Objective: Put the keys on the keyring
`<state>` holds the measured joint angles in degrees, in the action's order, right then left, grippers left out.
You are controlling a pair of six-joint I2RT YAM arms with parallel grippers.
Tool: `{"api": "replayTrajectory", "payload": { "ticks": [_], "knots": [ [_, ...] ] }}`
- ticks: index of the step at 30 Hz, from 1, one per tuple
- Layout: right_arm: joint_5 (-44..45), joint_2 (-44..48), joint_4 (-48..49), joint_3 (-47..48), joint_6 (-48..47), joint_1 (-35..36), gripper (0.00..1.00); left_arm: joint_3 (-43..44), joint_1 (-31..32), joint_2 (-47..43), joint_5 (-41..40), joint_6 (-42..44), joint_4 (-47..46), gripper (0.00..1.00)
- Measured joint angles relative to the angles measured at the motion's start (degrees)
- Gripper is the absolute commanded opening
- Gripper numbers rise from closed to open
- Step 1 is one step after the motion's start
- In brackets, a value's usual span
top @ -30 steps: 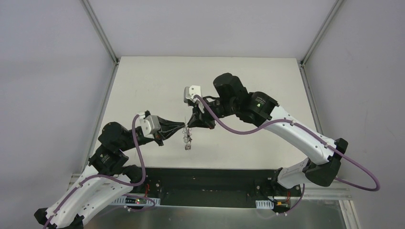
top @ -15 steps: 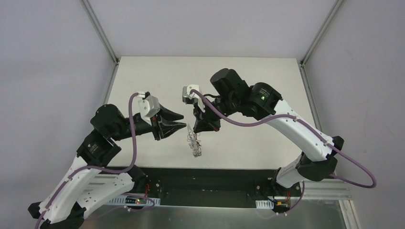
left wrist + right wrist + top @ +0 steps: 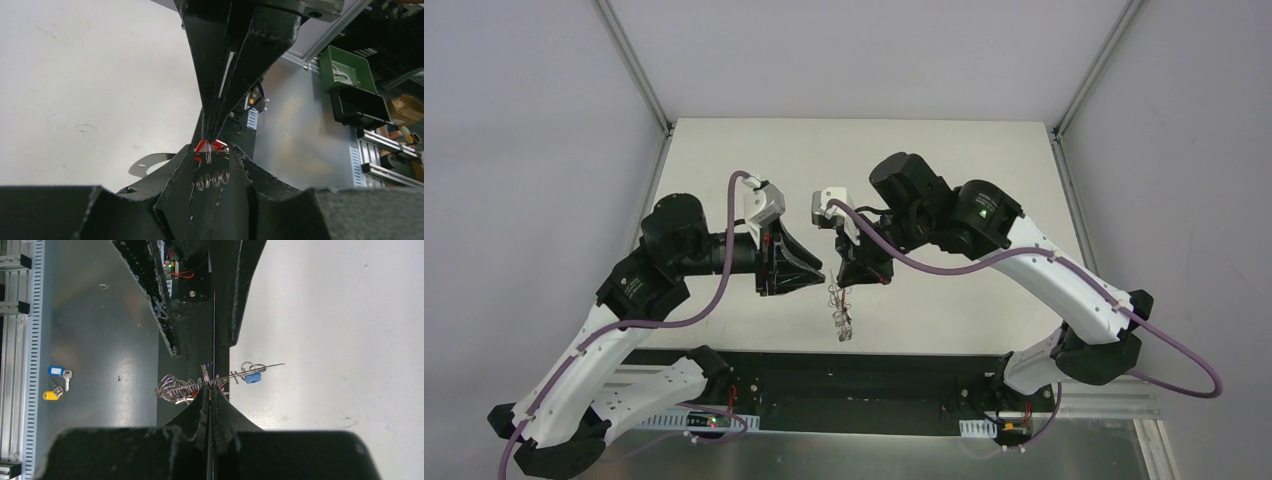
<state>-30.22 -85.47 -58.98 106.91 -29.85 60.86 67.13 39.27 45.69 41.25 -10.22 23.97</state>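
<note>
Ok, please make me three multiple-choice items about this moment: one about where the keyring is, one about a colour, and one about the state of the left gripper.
1. Where is the keyring?
A. lying flat, far from both arms
B. hanging from the right gripper
C. inside the left gripper

2. In the right wrist view, what colour is the key head on the wire, right of the fingertips?
A. green
B. white
C. bright blue

3. How is the left gripper?
A. open
B. shut on the keyring
C. shut on a key

Answers:
1 B: the shut fingers pinch the wire and the loop dangles below them.
2 C: the blue key sits on the wire.
3 A: its two fingers stand apart in the right wrist view.
</note>
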Motion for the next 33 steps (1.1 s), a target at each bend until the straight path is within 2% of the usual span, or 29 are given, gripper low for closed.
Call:
{"api": "replayTrajectory", "payload": {
  "ticks": [6, 22, 33],
  "knots": [
    [0.7, 1.2, 0.1, 0.0, 0.5, 0.0, 0.00, 0.7, 0.0, 2.1, 3.3, -2.0, 2.3, 0.33],
    [1.1, 1.3, 0.9, 0.2, 2.3, 0.2, 0.00, 0.7, 0.0, 4.9, 4.9, -1.1, 3.9, 0.36],
    [1.3, 1.2, 1.9, 1.8, 3.0, 0.3, 0.00, 0.7, 0.0, 5.0, 6.2, -0.7, 3.9, 0.27]
  ]
}}
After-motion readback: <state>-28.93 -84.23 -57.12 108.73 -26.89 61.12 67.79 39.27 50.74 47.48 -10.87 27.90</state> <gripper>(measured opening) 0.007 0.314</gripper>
